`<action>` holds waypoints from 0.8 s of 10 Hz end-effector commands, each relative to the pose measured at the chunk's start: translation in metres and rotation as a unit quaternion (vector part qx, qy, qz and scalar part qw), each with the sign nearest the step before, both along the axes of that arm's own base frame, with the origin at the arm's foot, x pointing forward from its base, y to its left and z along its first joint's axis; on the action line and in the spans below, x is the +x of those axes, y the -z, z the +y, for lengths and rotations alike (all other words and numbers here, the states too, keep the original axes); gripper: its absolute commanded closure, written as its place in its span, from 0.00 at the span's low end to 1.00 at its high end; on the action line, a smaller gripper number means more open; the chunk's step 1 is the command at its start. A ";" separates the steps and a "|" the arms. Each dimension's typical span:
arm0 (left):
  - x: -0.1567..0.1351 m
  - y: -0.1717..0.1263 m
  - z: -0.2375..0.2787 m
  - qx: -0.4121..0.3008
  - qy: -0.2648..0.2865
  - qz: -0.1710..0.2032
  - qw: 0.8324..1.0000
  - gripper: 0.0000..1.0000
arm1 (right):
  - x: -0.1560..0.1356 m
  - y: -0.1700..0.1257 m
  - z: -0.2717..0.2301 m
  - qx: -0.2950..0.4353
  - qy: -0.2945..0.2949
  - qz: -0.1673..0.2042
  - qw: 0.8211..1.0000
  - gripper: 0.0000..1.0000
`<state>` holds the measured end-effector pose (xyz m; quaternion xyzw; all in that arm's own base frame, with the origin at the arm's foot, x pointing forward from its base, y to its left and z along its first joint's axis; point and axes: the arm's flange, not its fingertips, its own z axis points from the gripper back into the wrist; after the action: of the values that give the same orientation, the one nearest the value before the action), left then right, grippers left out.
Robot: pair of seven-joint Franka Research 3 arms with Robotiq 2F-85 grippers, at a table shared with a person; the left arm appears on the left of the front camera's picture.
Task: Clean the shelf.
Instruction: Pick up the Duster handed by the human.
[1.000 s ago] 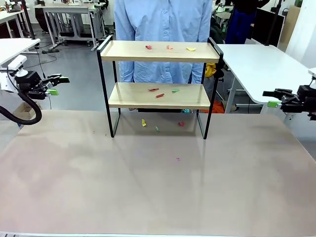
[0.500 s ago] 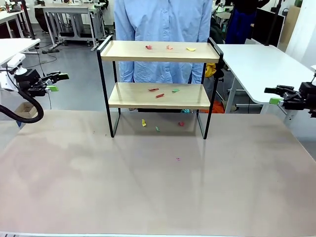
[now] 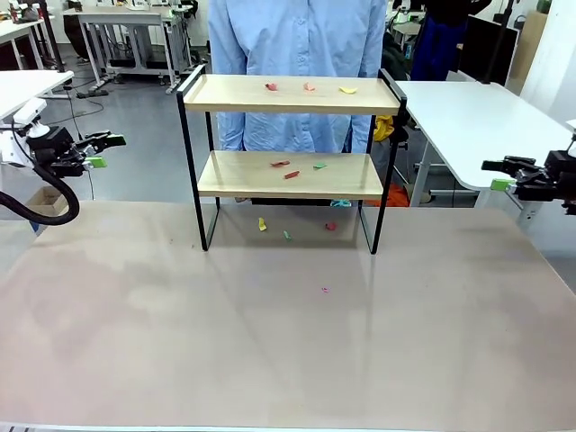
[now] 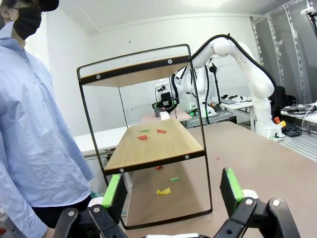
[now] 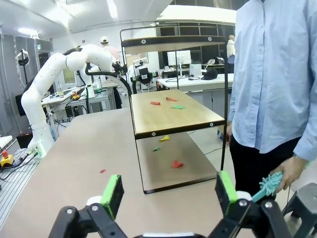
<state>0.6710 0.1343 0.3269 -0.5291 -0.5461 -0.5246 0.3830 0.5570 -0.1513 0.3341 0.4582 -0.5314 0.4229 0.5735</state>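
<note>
The shelf stands at the table's far middle, a black-framed rack with two wooden boards. Small coloured paper scraps lie on its top board, more scraps on the lower board and on the table under it. The left wrist view shows the shelf end-on, as does the right wrist view. My left gripper hangs open off the table's left side. My right gripper hangs open off the right side. Both hold nothing.
A person in a light blue shirt stands behind the shelf, holding a teal duster low in one hand. One pink scrap lies on the beige table. White tables flank the scene.
The left gripper has drifted slightly up and back, the right gripper slightly right and up. The shelf and scraps have not moved.
</note>
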 end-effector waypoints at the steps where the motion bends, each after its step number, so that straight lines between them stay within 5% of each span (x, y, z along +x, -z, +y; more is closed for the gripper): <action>1: -0.001 -0.001 0.000 0.005 0.002 -0.009 1.000 0.00 | -0.001 -0.001 0.001 -0.002 0.005 -0.001 1.000 0.00; 8: -0.001 -0.001 0.000 0.005 0.002 -0.009 1.000 0.00 | -0.001 -0.001 0.001 -0.002 0.005 -0.001 1.000 0.00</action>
<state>0.6709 0.1343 0.3269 -0.5290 -0.5462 -0.5246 0.3829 0.5570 -0.1513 0.3341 0.4582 -0.5314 0.4228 0.5735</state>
